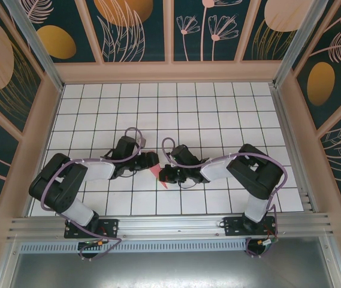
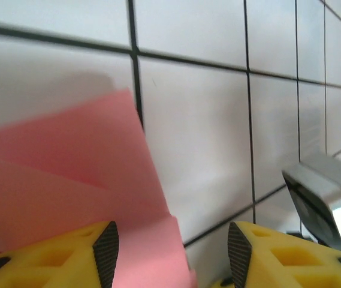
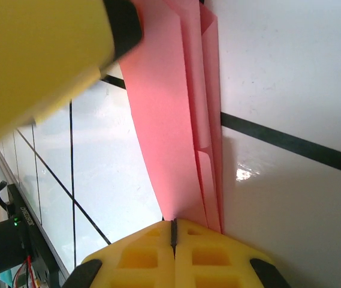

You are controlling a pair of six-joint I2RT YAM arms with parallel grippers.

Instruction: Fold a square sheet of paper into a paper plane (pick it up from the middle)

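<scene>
Now | right gripper (image 3: 173, 231) is pinching the folded pink paper (image 3: 170, 120) between closed jaws | left gripper (image 2: 171, 246) is hovering, jaws wide, paper reaching partway into their gap from the left finger

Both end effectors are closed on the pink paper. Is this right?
No. The left end effector is open, its fingers apart over the pink paper, as the left wrist view shows. The right end effector is closed on it.
</scene>
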